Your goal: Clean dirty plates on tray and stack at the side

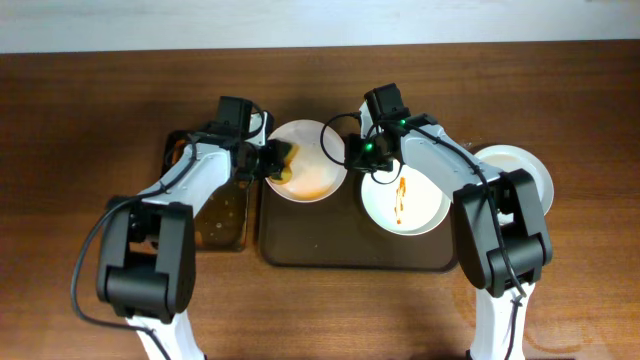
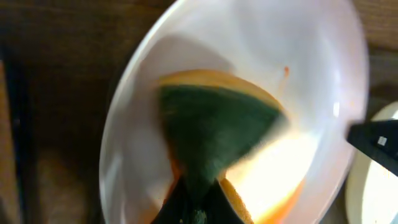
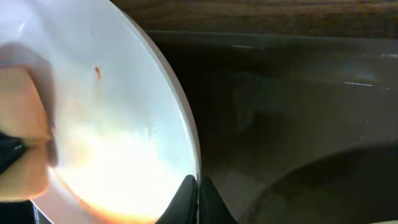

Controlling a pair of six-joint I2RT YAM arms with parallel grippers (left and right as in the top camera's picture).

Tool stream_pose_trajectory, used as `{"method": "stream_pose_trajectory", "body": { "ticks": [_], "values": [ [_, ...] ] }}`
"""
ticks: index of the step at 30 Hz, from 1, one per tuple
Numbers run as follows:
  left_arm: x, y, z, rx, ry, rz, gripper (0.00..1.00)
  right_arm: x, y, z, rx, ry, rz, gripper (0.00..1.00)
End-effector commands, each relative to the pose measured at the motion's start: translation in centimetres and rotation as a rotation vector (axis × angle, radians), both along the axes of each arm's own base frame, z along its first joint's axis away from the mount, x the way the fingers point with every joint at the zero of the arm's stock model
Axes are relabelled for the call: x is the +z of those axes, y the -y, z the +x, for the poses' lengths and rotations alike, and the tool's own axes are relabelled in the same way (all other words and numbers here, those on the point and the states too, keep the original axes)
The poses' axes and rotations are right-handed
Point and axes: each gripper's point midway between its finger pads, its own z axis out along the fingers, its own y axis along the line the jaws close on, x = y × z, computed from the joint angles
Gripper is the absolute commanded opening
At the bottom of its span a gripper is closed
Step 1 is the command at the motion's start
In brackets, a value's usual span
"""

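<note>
A dark brown wooden table (image 1: 80, 120) fills nearly the whole overhead view, its grain running left to right; beyond its far edge lies 1 pale, off-white strip (image 1: 300, 25), wall or floor, hard to tell which; the light is even and soft, casting only faint shadows on the wood.

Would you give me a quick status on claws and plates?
Left claw shut on green-and-yellow sponge, scrubbing round white sauce-smeared plate. Right claw shut on its rim. Second streaked white plate waiting on dark brown tray. Nothing blocking.
</note>
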Motion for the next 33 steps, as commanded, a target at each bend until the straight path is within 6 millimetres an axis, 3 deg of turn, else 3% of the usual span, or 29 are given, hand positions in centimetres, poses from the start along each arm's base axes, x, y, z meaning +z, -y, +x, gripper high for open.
{"method": "stream_pose_trajectory", "body": {
  "ticks": [1, 5, 10, 14, 17, 20, 22, 23, 25, 27, 33],
  "values": [
    [5.0, 0.1, 0.1, -0.032, 0.11, -0.016, 0.0, -0.3, 0.3, -0.5, -0.003, -0.02, -0.025, 0.04],
    [8.1, 0.1, 0.3, -0.034, 0.187, -0.027, 0.0, 1.9, 1.6, -0.3, 0.004, 0.042, -0.097, 0.04],
    [8.7, -0.4, 0.3, -0.024, 0.205, -0.003, 0.0, 5.9, 3.6, -0.1, 0.008, 0.147, -0.204, 0.04],
    [7.2, -3.7, -0.1, 0.06, 0.15, 0.136, 0.0, 10.2, 4.3, 0.0, 0.032, 0.263, -0.232, 0.04],
    [6.6, -6.7, -0.5, 0.123, 0.106, 0.176, 0.0, 13.0, 6.3, -0.5, 0.01, 0.323, -0.321, 0.04],
    [6.1, -8.9, -0.9, 0.168, 0.065, 0.185, 0.0, 14.8, 8.3, -1.0, -0.006, 0.367, -0.438, 0.04],
    [5.9, -10.0, -1.3, 0.192, 0.042, 0.189, 0.0, 15.5, 8.6, -1.4, 0.009, 0.382, -0.47, 0.04],
    [5.6, -11.2, -1.8, 0.217, 0.011, 0.194, 0.0, 15.6, 7.5, -2.0, 0.047, 0.378, -0.439, 0.05],
    [5.5, -11.6, -2.0, 0.221, 0.0, 0.201, 0.0, 14.9, 6.6, -2.2, 0.075, 0.357, -0.393, 0.1],
    [5.2, -12.3, -2.4, 0.235, -0.017, 0.239, 0.0, 13.6, 5.3, -2.1, 0.109, 0.326, -0.332, 0.24],
    [4.8, -12.6, -3.0, 0.233, -0.04, 0.263, 0.0, 8.7, 3.6, -0.7, 0.149, 0.252, -0.253, 0.31]
  ]
}}
